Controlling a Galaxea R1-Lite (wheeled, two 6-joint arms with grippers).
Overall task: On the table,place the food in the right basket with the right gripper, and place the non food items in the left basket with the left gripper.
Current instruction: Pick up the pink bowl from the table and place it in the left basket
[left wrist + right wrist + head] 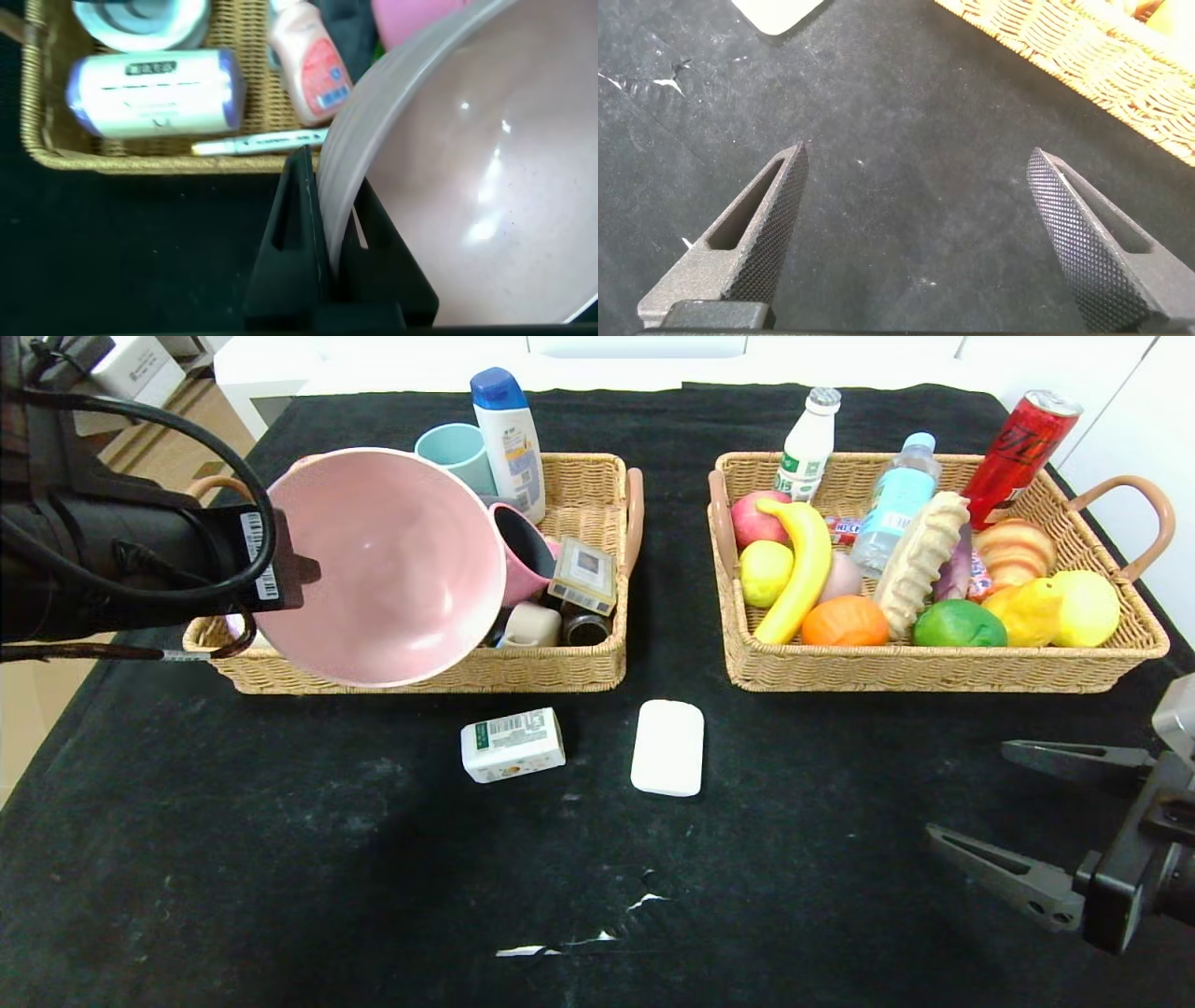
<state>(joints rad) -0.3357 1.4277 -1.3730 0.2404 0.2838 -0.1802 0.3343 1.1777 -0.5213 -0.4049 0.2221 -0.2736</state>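
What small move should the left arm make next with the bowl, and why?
Probably lower and release: the left gripper has its jaws shut on the rim of the pink bowl, held tilted over the crowded left basket. The right gripper waits open near the table's edge.

Robot lab test bench — black-cloth table [280, 859], two staged wicker baskets, white cabinets behind

Two wicker baskets [597, 667] [934, 667] sit on one desk [280, 859]. One pink bowl [392, 565] is above the left one. Two white items lie loose: one printed box [513, 744], one plain bar [667, 748]. One banana [803, 569], one orange [845, 623], one red can [1019, 446].
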